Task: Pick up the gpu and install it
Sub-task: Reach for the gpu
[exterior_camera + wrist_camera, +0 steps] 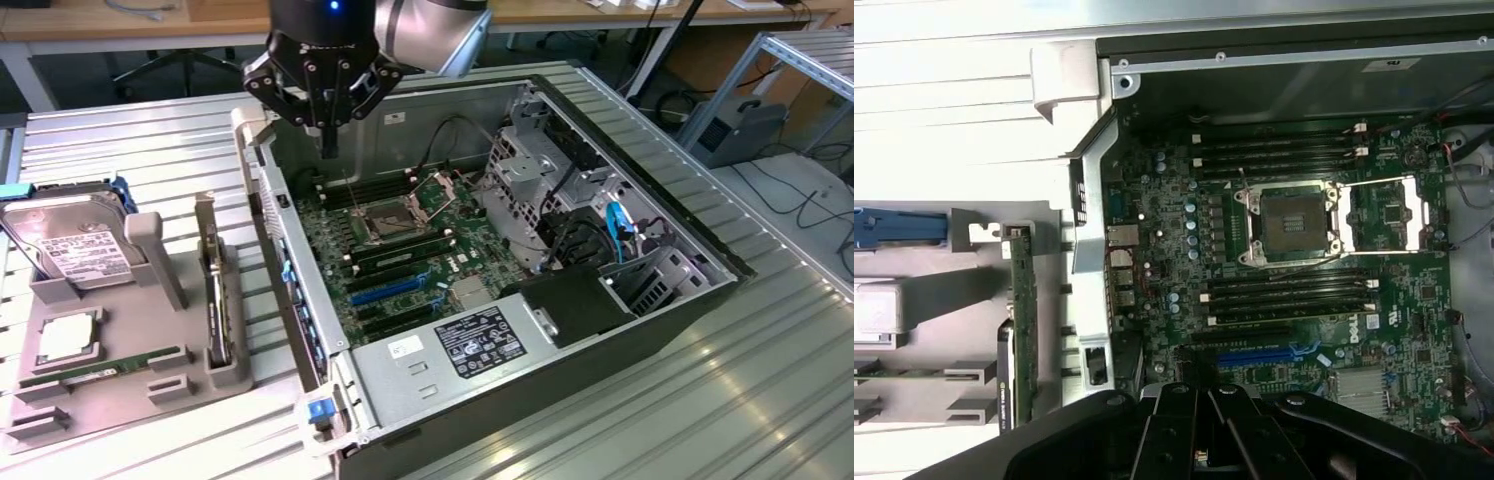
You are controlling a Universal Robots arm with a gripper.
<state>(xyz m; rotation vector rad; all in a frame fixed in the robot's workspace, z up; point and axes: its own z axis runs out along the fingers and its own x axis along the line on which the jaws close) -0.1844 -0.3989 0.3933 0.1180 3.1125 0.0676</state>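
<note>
The gpu [211, 292] stands on its edge in a slot of the grey parts holder [160, 385], to the exterior view's left of the open computer case [534, 370]. In the wrist view the gpu [1022, 320] shows as a narrow green strip with a dark lower end. My gripper [327, 150] hangs shut over the far left corner of the case, above the motherboard [441, 250], with nothing between its fingers. Its dark fingers [1172, 425] meet in the wrist view, below the blue slots [1264, 355]. The gripper is well apart from the gpu.
On the holder also sit a silver hard drive [74, 245], a square chip [67, 338] and a slim RAM stick [107, 370]. The case's left wall [274, 215] rises between holder and motherboard. The CPU socket [400, 212] stands open. Cables and drive cages [587, 220] fill the case's right side.
</note>
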